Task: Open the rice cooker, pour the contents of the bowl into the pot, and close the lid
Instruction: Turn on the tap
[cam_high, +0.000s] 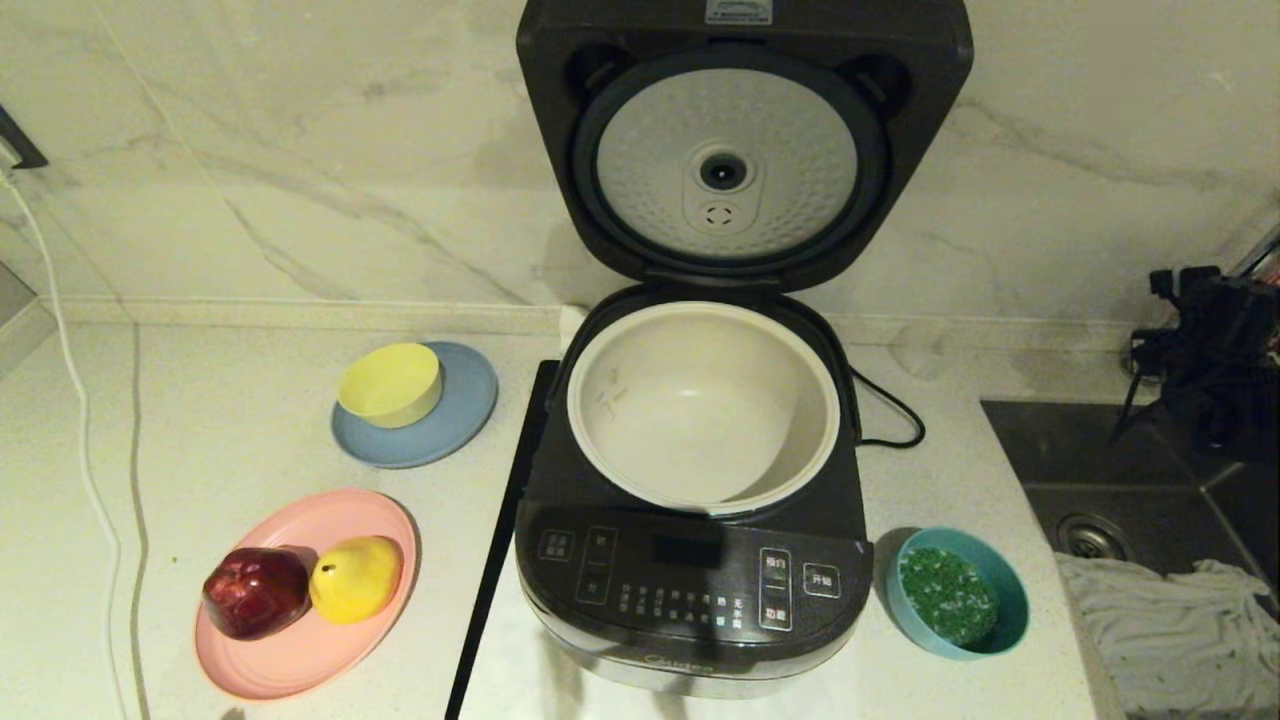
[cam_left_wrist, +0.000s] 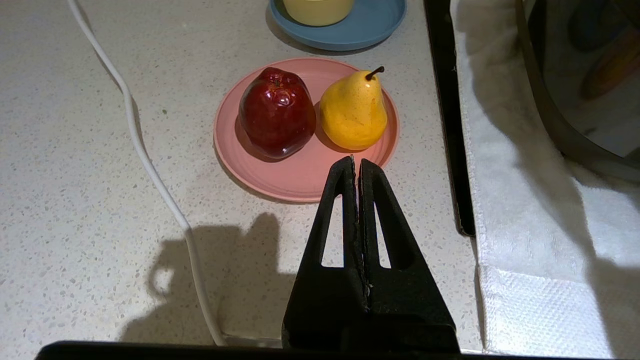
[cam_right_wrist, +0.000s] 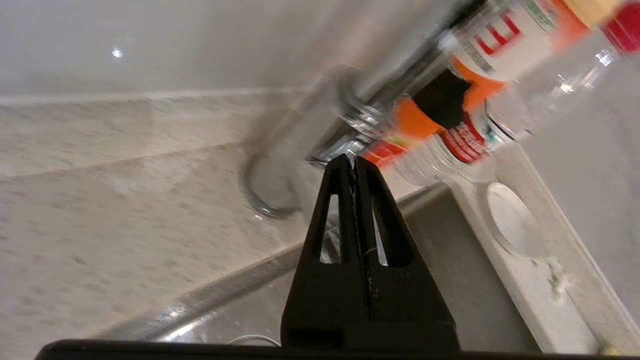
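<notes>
The rice cooker (cam_high: 690, 590) stands mid-counter with its lid (cam_high: 740, 150) swung fully up, the dimpled silver disc facing me. The cream pot (cam_high: 700, 410) inside looks empty. The teal bowl (cam_high: 1012, 600) sits on the counter by the cooker's front right corner, holding the green contents (cam_high: 945, 592). My left gripper (cam_left_wrist: 356, 161) is shut with nothing in it, hovering over the counter just short of the pink plate; the head view does not show it. My right arm (cam_high: 1210, 350) is at the far right above the sink, its gripper (cam_right_wrist: 354, 157) shut and empty, far from the bowl.
A yellow bowl (cam_high: 392, 383) rests on a grey-blue plate (cam_high: 460, 420) left of the cooker. A pink plate (cam_high: 300, 660) carries a red apple (cam_high: 256, 592) and a yellow pear (cam_high: 357, 577). A sink (cam_high: 1130, 470) with a white cloth (cam_high: 1180, 630) lies right. A white cord (cam_high: 75, 400) runs along the left.
</notes>
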